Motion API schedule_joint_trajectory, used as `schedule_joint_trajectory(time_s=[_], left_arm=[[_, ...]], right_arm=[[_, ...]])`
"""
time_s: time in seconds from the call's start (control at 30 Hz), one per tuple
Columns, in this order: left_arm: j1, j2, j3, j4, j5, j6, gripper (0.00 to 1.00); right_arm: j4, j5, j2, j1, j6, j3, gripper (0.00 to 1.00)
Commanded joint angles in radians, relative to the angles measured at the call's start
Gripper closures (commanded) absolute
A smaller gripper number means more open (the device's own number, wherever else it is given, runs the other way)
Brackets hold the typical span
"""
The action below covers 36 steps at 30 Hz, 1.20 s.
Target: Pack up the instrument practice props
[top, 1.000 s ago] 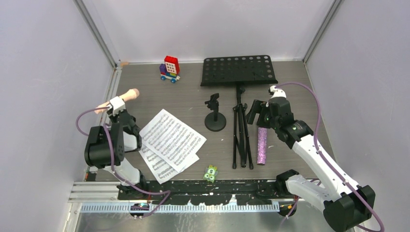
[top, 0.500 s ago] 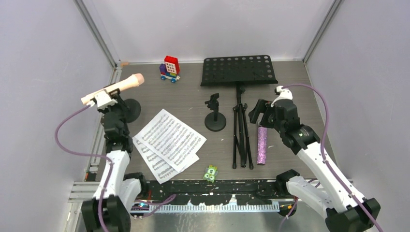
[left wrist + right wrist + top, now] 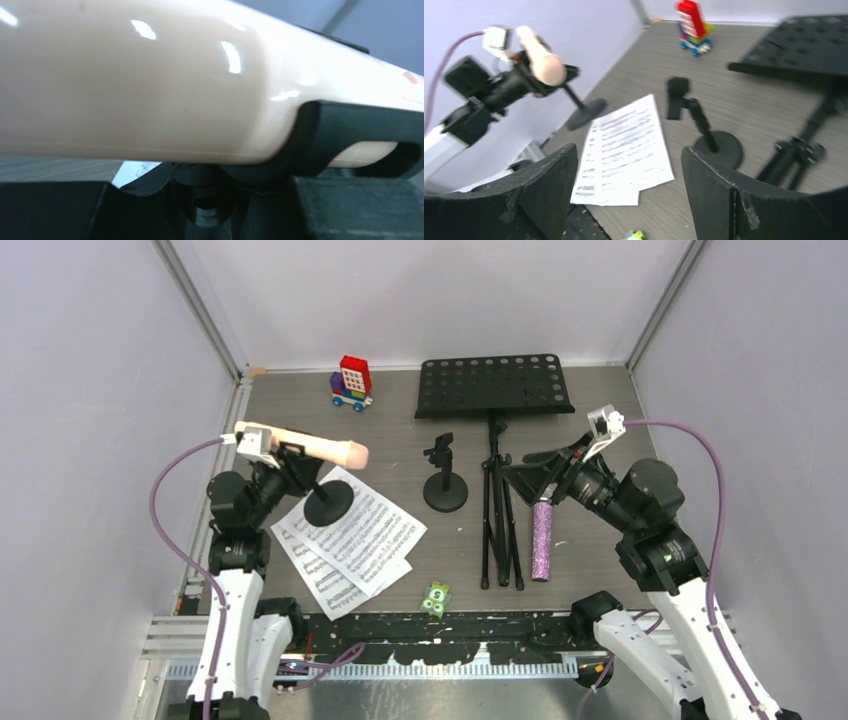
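My left gripper [image 3: 283, 472] is shut on the stem of a black round-based mic mount [image 3: 328, 502] and holds it tilted over the white sheet-music pages [image 3: 352, 533]. The pink microphone [image 3: 305, 447] sits in its clip and fills the left wrist view [image 3: 150, 85]. My right gripper [image 3: 545, 476] is open and empty, raised above the top end of the purple-glitter microphone [image 3: 541, 540]. The black perforated music desk [image 3: 493, 386] lies at the back with its folded tripod legs [image 3: 498, 520]. The second mic mount [image 3: 444, 483] stands mid-table. The right wrist view shows the pages [image 3: 629, 145] between my fingers [image 3: 549, 195].
A red-blue toy brick vehicle [image 3: 351, 383] stands at the back. A small green dotted piece [image 3: 436, 598] lies near the front edge. Grey walls close in left, right and behind. A black rail [image 3: 430, 625] runs along the front.
My left arm has swung the mount with the pink microphone from the left edge rightward over the pages. My right gripper has risen and tilted up, still open.
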Motion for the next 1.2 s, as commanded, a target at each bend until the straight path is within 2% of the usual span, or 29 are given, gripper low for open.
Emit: schedule_joint_trajectory(time_s=[0.0,0.07,0.13,0.23,0.3,0.4,0.53,0.73,1.17], left_arm=[[-0.106,-0.088,0.071,-0.001,0.094,0.105,1.0],[-0.197,-0.094,0.108,-0.105,0.023,0.199,1.0],[-0.258,-0.092,0.132,-0.169,-0.022,0.268,1.0],[-0.317,-0.094,0.15,-0.204,-0.018,0.301,1.0],[-0.337,-0.105,0.152,-0.219,0.0,0.31,1.0],[-0.359,-0.134,0.134,-0.229,-0.004,0.32,1.0],[-0.374,-0.165,0.112,-0.247,-0.005,0.332,1.0],[-0.378,-0.175,0.107,-0.261,0.055,0.369,1.0],[-0.379,-0.178,0.113,-0.333,0.06,0.45,1.0]], right_arm=[[0.04,-0.256,0.079,0.049,-0.045,0.143,0.22],[-0.053,-0.182,0.137,0.159,-0.143,0.215,0.22],[-0.115,-0.04,0.208,0.328,-0.233,0.287,0.22],[-0.211,0.203,0.365,0.583,-0.339,0.423,0.22],[-0.257,0.249,0.462,0.662,-0.35,0.514,0.23],[-0.241,0.219,0.541,0.699,-0.31,0.579,0.24],[-0.133,0.211,0.566,0.727,-0.263,0.564,0.21],[-0.165,0.266,0.678,0.746,-0.258,0.617,0.2],[-0.116,0.17,0.81,0.763,-0.261,0.655,0.24]])
